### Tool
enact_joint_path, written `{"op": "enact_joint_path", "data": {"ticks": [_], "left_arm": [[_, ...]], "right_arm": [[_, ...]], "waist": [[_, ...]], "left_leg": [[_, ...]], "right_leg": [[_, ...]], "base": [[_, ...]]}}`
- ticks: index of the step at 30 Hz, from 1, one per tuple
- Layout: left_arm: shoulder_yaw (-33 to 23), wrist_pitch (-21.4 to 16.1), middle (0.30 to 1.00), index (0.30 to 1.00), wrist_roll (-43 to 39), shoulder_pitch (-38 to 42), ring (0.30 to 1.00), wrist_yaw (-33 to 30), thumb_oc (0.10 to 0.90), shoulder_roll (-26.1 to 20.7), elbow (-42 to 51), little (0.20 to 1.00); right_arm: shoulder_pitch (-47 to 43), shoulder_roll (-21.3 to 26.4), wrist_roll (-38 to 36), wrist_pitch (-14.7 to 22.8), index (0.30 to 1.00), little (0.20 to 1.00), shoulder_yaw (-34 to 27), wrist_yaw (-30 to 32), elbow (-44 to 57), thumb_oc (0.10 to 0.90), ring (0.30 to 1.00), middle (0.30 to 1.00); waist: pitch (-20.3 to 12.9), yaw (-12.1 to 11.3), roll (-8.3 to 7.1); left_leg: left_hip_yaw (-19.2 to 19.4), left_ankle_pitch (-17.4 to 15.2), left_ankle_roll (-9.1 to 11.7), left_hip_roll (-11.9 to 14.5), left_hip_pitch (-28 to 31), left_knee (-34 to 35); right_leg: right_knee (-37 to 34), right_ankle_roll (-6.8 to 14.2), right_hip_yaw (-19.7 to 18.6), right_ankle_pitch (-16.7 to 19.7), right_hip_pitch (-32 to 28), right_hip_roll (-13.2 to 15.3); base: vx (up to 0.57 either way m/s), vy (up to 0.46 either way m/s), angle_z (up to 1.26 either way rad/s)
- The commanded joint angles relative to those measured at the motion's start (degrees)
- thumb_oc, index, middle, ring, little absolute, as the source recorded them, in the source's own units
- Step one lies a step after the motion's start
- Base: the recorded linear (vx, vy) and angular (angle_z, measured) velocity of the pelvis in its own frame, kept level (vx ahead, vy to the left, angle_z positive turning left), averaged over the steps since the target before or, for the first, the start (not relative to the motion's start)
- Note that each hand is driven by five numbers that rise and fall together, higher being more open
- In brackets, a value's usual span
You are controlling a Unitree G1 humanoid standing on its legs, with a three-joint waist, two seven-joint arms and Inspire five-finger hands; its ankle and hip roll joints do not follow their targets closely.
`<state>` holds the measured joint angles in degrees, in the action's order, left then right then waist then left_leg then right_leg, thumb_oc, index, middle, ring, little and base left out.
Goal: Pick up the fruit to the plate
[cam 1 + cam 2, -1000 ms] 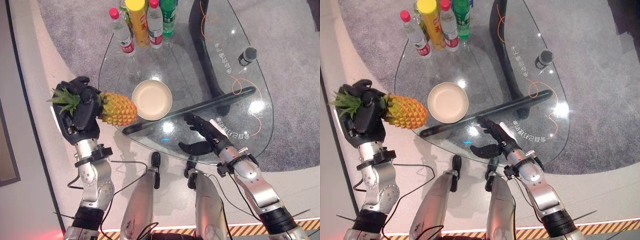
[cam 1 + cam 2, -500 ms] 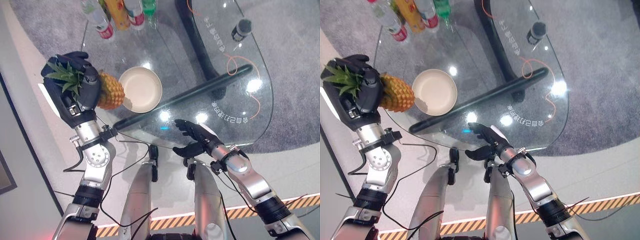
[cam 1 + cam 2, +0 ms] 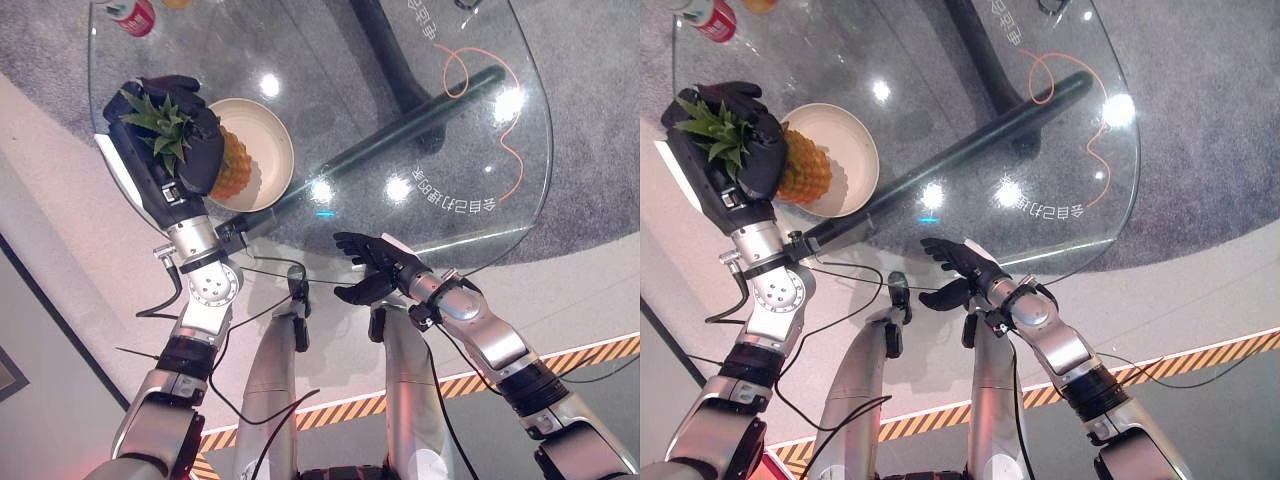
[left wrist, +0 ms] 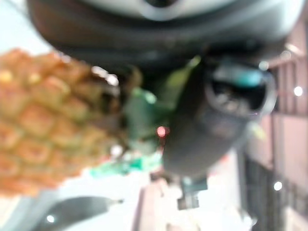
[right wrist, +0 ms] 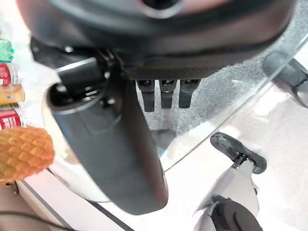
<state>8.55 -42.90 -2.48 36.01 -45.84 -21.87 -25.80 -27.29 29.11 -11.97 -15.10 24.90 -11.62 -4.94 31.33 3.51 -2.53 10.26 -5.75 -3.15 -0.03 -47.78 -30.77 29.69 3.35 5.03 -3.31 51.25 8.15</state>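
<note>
— What have you got nearest you?

— My right hand [image 3: 378,272], at the near rim of the glass table [image 3: 480,150]. Its fingers are spread and slack, holding nothing, with the fingertips over the glass, just inside its edge.

— And the fruit?

— In my left hand [image 3: 185,150]. My fingers are wrapped tight round the top of the pineapple [image 3: 805,172], right under its green crown [image 3: 718,128], which sticks up between them. The yellow body hangs out past my fingers, over the near-left edge of the cream plate [image 3: 268,140]; I cannot tell whether it touches the plate.

— Anything beyond that?

— Past my left hand, at the table's far rim, the red-labelled bottom end of a bottle [image 3: 130,14]. Far beyond my right fingers an orange cord [image 3: 462,75] curls on the glass.
</note>
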Motion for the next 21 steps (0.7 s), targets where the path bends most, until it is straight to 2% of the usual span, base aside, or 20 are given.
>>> {"op": "enact_joint_path", "data": {"ticks": [1, 12, 21], "left_arm": [[-1.5, -9.1, 0.300, 0.300, 6.8, 5.1, 0.300, -5.4, 0.100, -2.5, 4.5, 0.200], [0.2, -8.2, 0.300, 0.300, 10.8, 10.0, 0.300, -12.0, 0.100, -4.6, -1.0, 0.200], [2.1, -5.5, 0.300, 0.300, 7.1, 12.5, 0.300, -12.4, 0.100, -5.1, -5.4, 0.200]], "right_arm": [[-0.6, 0.8, -3.0, 3.1, 0.900, 0.900, 1.2, -2.6, 3.8, 0.800, 0.900, 0.900], [-2.9, 1.6, -3.7, 4.2, 0.900, 0.900, 1.8, -2.3, 2.6, 0.800, 0.900, 0.900], [-4.4, 1.1, -3.8, 4.8, 0.900, 0.900, 2.5, -2.0, 2.3, 0.800, 0.900, 0.900]], "waist": [[-1.5, -1.4, 0.80], [-1.5, -0.2, 0.70], [-1.5, 0.4, 0.09]], "left_leg": [[0.7, -0.8, 1.4, -4.7, 0.4, 3.1], [1.3, 0.7, 1.9, -5.1, -2.4, 4.5], [1.2, 1.4, 2.2, -5.5, -3.7, 5.2]], "right_leg": [[-0.9, 1.4, 2.7, 3.1, -0.2, -5.2], [-2.7, 1.0, 2.6, 4.4, 2.5, -6.0], [-3.8, 0.9, 2.8, 5.1, 3.4, -6.6]], "base": [[-0.03, 0.042, -0.09], [-0.02, 0.023, -0.01], [0.00, 0.000, 0.00]]}}
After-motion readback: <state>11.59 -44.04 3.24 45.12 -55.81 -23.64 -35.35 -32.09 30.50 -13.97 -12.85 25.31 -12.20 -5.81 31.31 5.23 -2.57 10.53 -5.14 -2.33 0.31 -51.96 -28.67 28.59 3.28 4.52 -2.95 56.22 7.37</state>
